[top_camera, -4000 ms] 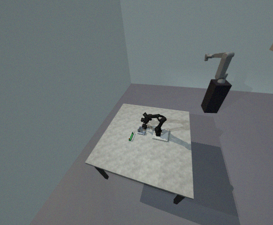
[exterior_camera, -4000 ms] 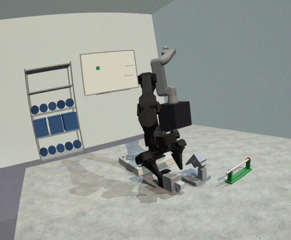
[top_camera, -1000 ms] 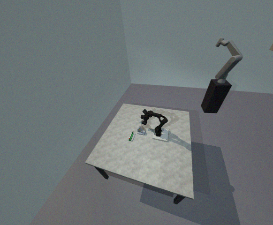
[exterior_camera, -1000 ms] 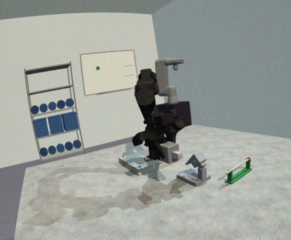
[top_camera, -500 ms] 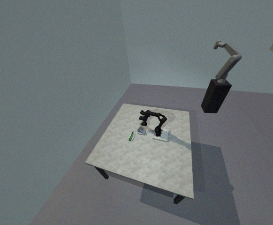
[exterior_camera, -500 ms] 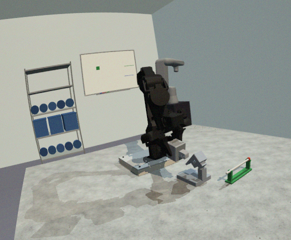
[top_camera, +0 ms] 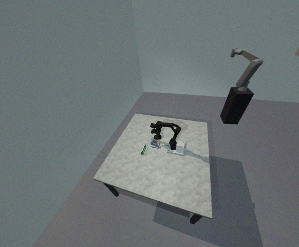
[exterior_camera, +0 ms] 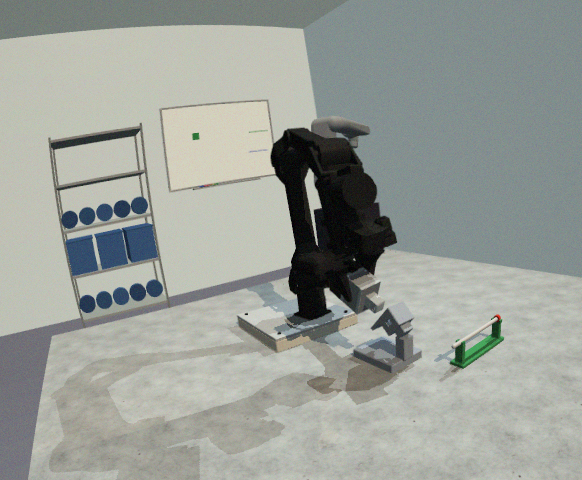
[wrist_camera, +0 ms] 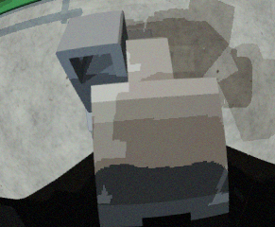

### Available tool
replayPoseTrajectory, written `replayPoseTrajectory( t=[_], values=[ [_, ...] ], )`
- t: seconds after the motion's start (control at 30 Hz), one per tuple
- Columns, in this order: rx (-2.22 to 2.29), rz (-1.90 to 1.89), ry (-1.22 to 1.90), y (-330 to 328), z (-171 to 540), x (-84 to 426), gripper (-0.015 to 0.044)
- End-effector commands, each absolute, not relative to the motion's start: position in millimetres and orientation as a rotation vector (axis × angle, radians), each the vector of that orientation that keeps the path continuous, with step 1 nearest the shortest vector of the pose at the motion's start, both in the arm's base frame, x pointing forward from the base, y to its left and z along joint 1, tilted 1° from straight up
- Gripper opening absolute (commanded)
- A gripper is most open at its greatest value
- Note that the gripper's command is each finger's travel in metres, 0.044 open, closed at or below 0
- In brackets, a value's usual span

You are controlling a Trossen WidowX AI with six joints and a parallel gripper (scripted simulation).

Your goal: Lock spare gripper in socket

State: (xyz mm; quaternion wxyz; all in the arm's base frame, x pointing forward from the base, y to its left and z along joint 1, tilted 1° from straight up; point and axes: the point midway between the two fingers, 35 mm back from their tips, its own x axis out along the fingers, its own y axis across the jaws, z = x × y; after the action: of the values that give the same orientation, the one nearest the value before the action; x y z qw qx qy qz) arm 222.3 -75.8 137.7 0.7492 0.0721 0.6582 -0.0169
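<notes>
My gripper (wrist_camera: 154, 149) is shut on the spare gripper (exterior_camera: 364, 288) (wrist_camera: 161, 142), a pale grey block, and holds it above the table, tilted. Its square spigot (exterior_camera: 375, 302) (wrist_camera: 149, 59) points down towards the mount side. The mount's grey socket (exterior_camera: 401, 316) (wrist_camera: 94, 35) is tilted on a short post over its flat base (exterior_camera: 371, 352). Its square opening shows empty in the wrist view, left of the spigot. The spigot is outside the socket; whether they touch is unclear. The white lock pin (exterior_camera: 475, 332) with a red end lies on the green rack (exterior_camera: 480, 351) (top_camera: 144, 150).
The rack stands beyond the mount, away from the arm's base plate (exterior_camera: 260, 325) (top_camera: 181, 148). A corner of the rack shows at the wrist view's top left. A second, grey arm (top_camera: 246, 73) stands on a dark pedestal (top_camera: 236, 106) off the table (top_camera: 144, 180).
</notes>
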Motion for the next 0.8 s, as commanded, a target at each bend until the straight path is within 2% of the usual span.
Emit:
replayPoseTrajectory(
  t=[0.0, 0.77],
  values=[
    [0.156, -0.048, 1.481, -69.3, 142.7, 221.9, 0.0000],
    [0.085, -0.092, 1.760, -34.2, 163.5, 206.6, 0.0000]
  ],
)
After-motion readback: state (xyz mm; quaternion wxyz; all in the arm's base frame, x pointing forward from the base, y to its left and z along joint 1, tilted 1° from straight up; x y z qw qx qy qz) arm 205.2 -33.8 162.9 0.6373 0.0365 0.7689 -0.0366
